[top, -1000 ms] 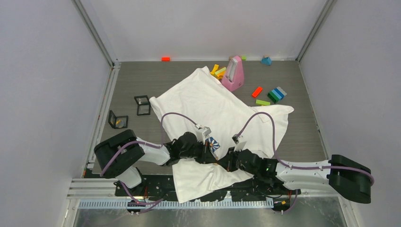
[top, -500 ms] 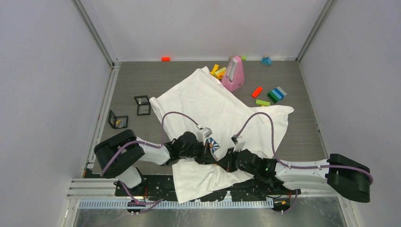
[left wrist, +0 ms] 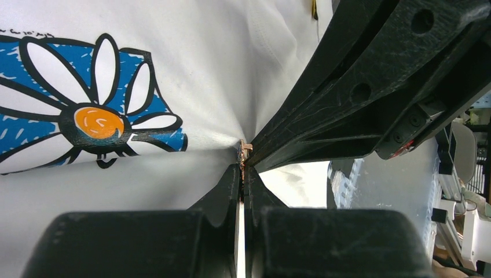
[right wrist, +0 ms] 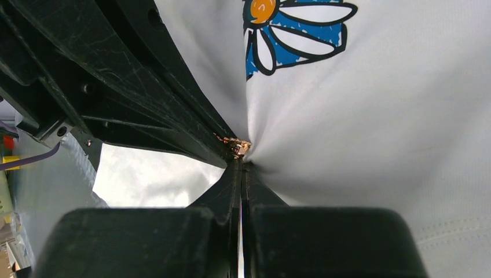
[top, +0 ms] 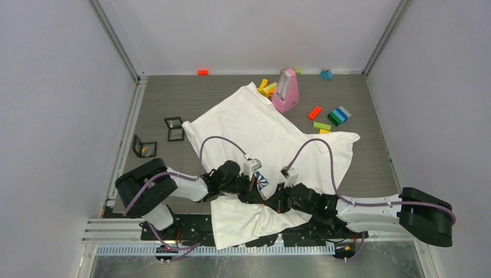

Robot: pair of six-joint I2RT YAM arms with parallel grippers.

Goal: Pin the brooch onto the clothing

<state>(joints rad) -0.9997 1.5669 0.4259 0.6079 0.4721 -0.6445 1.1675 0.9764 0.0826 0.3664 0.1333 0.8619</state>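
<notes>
Nearest the bases, left gripper (left wrist: 242,174) and right gripper (right wrist: 240,171) meet tip to tip over the near part of the T-shirt (top: 255,124); both pairs of jaws are pressed together with no gap. A small coppery piece, judged to be the brooch (left wrist: 245,148), sits right at the meeting tips; the cloth puckers into that one spot from both sides. Cannot tell which gripper has the brooch and which only a pinch of fabric; the pin itself is too small to read. The daisy print (left wrist: 98,124) is just beside the pinch.

The T-shirt lies spread and rumpled on the table (top: 173,98), its near hem hanging past the table edge by the bases.

Handling, as a judgement: the cloth is soft, light and limp, bunches easily and slides if dragged, so take a small fold close to the brooch; the brooch is tiny, hard and likely slippery, so grip its body rather than the pin.

Farther off, black frames (top: 173,128) lie left of the shirt; a pink stand (top: 286,90) touches its far edge; coloured blocks (top: 337,116) are scattered at the far right.
</notes>
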